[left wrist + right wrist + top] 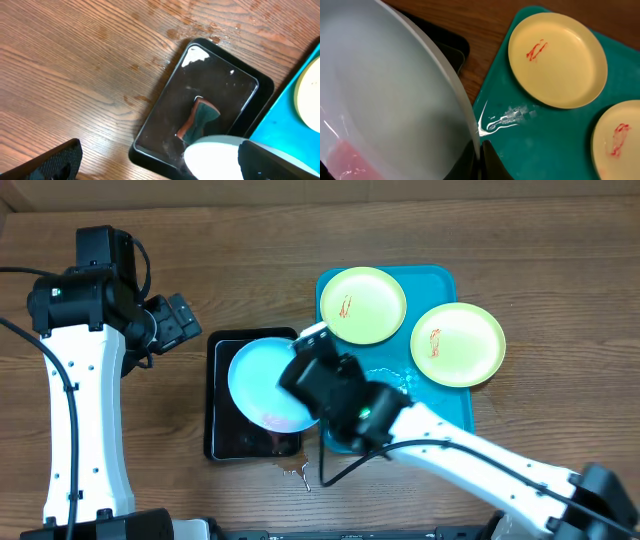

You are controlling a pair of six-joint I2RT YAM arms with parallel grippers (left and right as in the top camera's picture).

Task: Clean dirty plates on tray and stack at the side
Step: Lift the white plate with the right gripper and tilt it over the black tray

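My right gripper [479,156] is shut on the rim of a light blue plate [385,95], which has a pink-red smear near its lower edge. In the overhead view that plate [262,383] hangs tilted over the black tray [215,442]. Two pale yellow-green plates [362,304] [458,343] with red smears lie on the turquoise tray [440,280]. My left gripper [188,320] is open and empty, up left of the black tray. In the left wrist view its fingers [55,162] stand wide apart above the wood and the black tray's near corner.
A brown-and-green sponge [200,117] lies in the wet black tray [160,125]. A small puddle [510,117] shines on the turquoise tray [545,145]. Water drops [295,472] sit on the wooden table in front of the black tray.
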